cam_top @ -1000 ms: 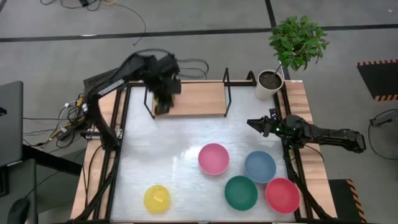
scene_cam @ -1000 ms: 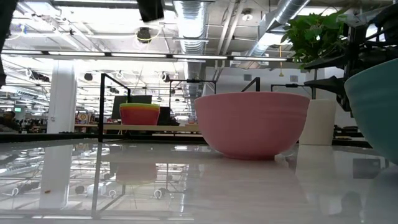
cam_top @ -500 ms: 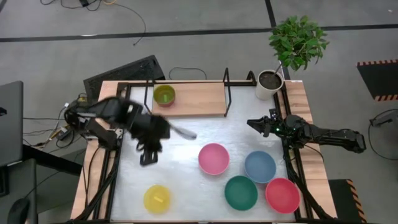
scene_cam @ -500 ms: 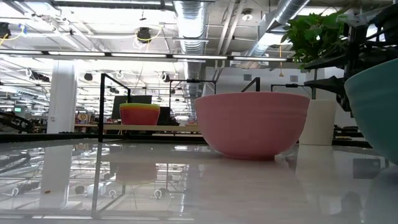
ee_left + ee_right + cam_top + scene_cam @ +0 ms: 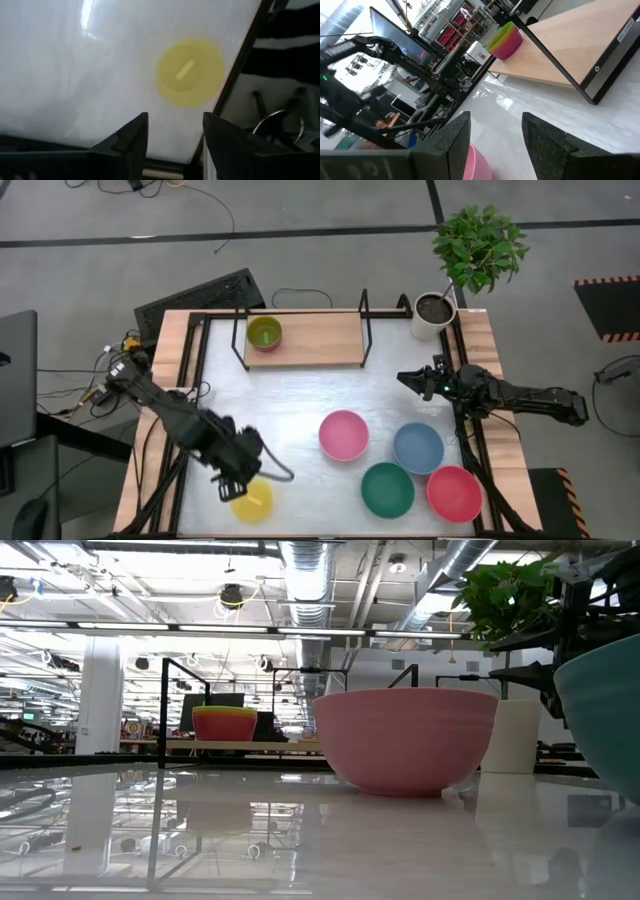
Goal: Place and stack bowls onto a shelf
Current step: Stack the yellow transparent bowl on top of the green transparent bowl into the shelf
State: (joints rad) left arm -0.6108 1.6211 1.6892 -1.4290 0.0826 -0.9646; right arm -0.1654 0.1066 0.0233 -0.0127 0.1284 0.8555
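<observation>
While its fingers stand apart, left tool (image 5: 240,477) hovers over yellow bowl (image 5: 253,500).

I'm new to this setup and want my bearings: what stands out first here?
The left end effector, fingers open, hangs over the yellow bowl near the table's front left. Pink, blue, teal and red bowls cluster front right. A small stack of bowls sits at the shelf's left end.

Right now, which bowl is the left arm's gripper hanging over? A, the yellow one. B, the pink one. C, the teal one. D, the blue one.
A: the left gripper is above the yellow bowl near the table's front left, jaws open and empty.
</observation>
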